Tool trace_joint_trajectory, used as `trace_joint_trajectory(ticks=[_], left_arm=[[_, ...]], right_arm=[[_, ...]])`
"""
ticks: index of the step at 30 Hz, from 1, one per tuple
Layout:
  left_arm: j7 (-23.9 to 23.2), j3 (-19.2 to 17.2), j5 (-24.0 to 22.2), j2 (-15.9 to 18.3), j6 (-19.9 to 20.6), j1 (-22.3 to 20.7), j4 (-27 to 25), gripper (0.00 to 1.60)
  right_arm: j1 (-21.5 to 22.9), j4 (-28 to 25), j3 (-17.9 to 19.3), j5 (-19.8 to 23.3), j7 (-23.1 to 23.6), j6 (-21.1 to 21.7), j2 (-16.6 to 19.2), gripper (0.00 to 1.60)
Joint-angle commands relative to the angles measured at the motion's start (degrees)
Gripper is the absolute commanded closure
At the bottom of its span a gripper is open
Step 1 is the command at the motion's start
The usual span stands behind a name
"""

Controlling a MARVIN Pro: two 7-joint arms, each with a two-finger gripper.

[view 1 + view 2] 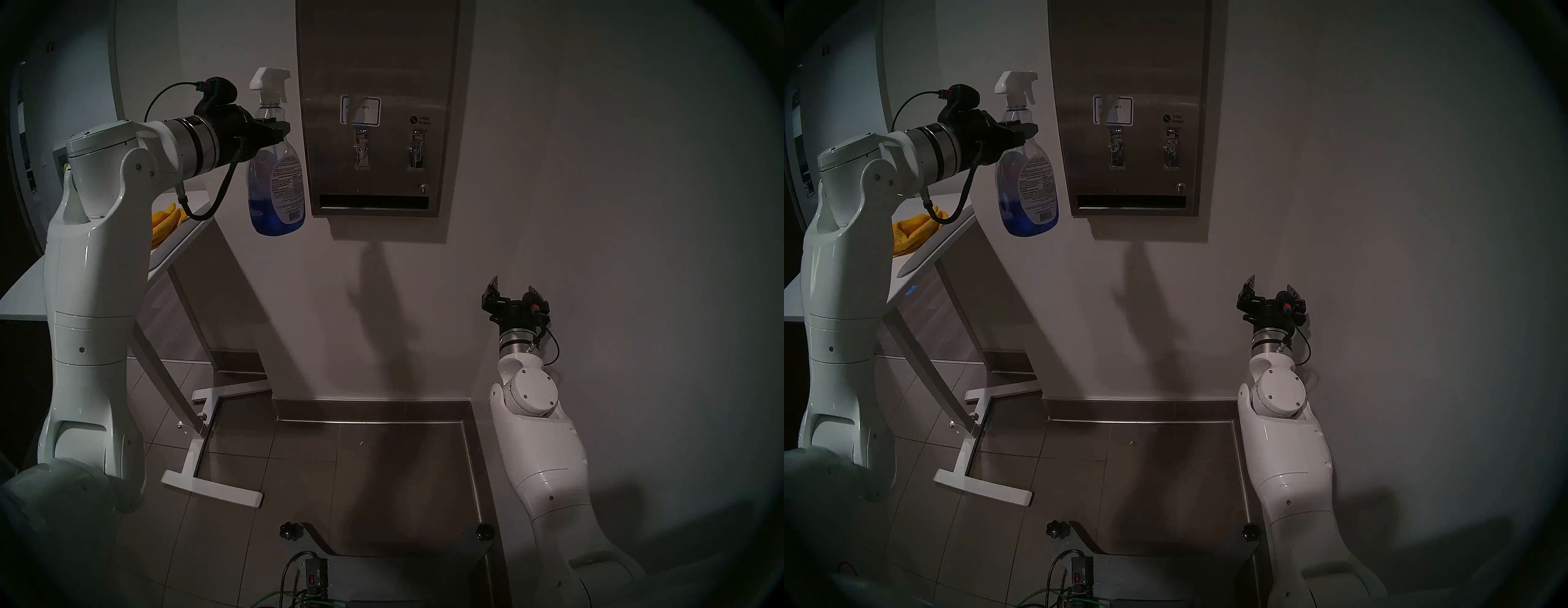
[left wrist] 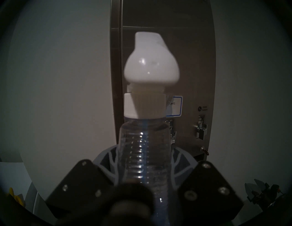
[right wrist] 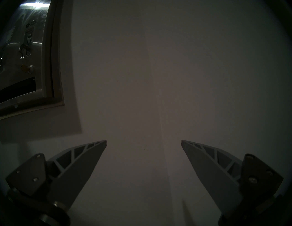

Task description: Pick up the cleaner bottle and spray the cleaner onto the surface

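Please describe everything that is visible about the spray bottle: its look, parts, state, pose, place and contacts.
The cleaner bottle is clear plastic with a white trigger nozzle on top, a ribbed neck and a white printed label with a barcode. Blue liquid fills only its lower part. It hangs nearly upright in the air, clamped at the neck by the left gripper, just left of the steel wall dispenser, nozzle pointing toward it. Nothing else touches it.

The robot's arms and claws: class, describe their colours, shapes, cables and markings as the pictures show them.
Both arms are glossy white, rounded shells with small dark screw dots and a silver ring at each wrist. The left claw and right claw have black bodies. The right claw's fingers are grey, tapered, with triangular cut-outs. A black cable loops from each wrist; the right claw's plug shows red and blue.
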Motion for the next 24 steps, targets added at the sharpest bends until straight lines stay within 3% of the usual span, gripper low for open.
trace_joint_trajectory(ticks=[1,10,15,24], left_arm=[[5.8,-1.9,0.9,-4.9,-1.3,-1.0,-6.2,1.60],[15.7,-1.7,2.1,-11.9,0.6,2.4,-12.1,1.60],[18.9,-0.6,1.8,-14.8,0.9,2.6,-12.5,1.60],[21.3,2.7,2.5,-15.8,-0.1,2.0,-12.5,1.60]], right_arm=[[1.8,-2.4,0.0,-0.1,0.1,-0.7,0.1,0.00],[1.6,-2.8,0.0,0.0,0.1,-0.6,0.1,0.00],[1.6,-2.9,0.0,0.0,0.1,-0.5,0.1,0.00],[1.5,-3.0,0.0,0.0,0.0,-0.5,0.1,0.00]])
